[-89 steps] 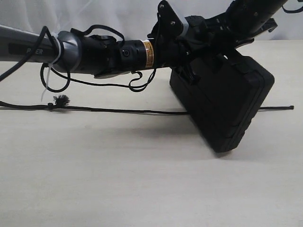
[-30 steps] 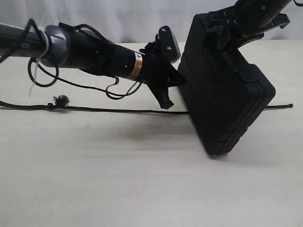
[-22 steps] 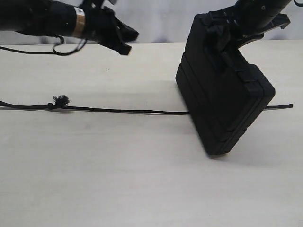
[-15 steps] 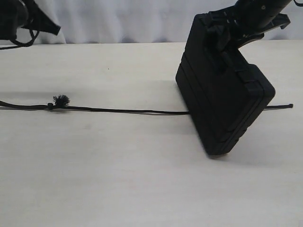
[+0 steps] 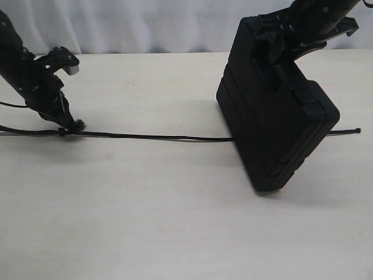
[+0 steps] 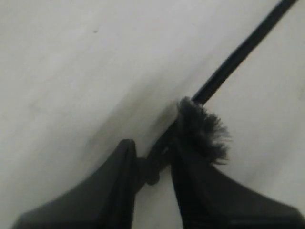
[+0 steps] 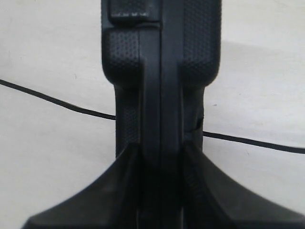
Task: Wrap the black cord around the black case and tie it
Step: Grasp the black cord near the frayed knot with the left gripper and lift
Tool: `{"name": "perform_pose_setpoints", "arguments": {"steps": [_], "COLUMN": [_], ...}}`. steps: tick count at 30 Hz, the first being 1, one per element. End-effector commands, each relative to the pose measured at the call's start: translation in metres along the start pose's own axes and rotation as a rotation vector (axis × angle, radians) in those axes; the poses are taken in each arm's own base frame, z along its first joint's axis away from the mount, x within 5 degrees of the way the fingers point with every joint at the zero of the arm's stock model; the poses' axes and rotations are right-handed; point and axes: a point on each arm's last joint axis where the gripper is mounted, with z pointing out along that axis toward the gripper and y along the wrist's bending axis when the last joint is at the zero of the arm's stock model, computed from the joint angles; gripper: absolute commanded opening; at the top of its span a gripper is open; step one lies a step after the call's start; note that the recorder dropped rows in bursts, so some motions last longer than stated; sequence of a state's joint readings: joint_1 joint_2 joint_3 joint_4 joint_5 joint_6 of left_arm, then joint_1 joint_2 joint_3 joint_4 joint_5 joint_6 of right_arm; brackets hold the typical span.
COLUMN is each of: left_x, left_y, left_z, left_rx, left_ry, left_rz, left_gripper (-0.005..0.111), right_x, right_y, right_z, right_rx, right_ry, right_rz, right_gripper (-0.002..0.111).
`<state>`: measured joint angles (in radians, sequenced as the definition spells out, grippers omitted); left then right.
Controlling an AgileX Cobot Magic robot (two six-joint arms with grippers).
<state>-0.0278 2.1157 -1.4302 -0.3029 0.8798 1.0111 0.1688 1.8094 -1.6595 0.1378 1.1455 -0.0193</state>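
Note:
The black case (image 5: 280, 122) stands tilted on one lower corner on the table, and my right gripper (image 5: 278, 41) is shut on its upper edge. In the right wrist view the case (image 7: 159, 71) fills the space between both fingers of the right gripper (image 7: 159, 152). The black cord (image 5: 175, 137) lies straight across the table and passes under the case. At its knot and frayed tuft (image 5: 77, 124) my left gripper (image 5: 61, 127) is down on the table. The left wrist view shows the left gripper (image 6: 153, 157) partly open around the knot, with the tuft (image 6: 202, 129) beside one finger.
The cord's short right end (image 5: 348, 132) sticks out past the case. Its left end runs off the left side of the exterior view. A white curtain (image 5: 145, 26) hangs behind the beige table (image 5: 175, 221).
My left arm has pulled away from the case, swung to the far left and dropped onto the cord's knot. The case and the right gripper have stayed where they were.

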Motion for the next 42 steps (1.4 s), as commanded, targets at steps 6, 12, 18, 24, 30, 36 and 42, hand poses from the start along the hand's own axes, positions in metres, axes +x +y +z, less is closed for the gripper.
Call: {"name": "perform_pose_setpoints", "arguments": {"steps": [6,12,18,24,30,36,42], "left_x": [0.002,0.006,-0.009,-0.042,-0.061,-0.079,-0.085], "left_y": [-0.001,-0.003,-0.025,-0.046,-0.081,-0.111,-0.104], "left_z": [0.026,0.042,0.045,0.041,0.029,0.033,0.025], "left_rx": [-0.059,-0.008,0.141,0.432,0.756,0.77,0.62], "left_ry": [0.202,0.217,0.094,-0.159,-0.18,-0.2,-0.178], "left_rz": [0.394,0.367,0.13,-0.542,-0.554,-0.371,-0.057], "left_gripper": [0.057,0.035,0.0,0.0,0.038,0.063,0.063], "right_x": [0.001,0.0,0.0,0.0,0.0,0.0,0.0], "right_y": [-0.002,-0.002,-0.002,-0.002,-0.001,0.0,0.0], "right_z": [-0.005,-0.005,-0.005,-0.005,-0.005,-0.005,-0.005], "right_rx": [0.014,0.021,0.019,0.019,0.01,-0.003,-0.003], "right_ry": [0.002,-0.009,-0.011,-0.009,-0.005,-0.006,-0.006], "right_rz": [-0.045,-0.048,-0.054,-0.054,-0.051,-0.045,-0.047], "right_gripper": [0.004,0.004,0.004,0.004,0.004,0.004,0.004]}}
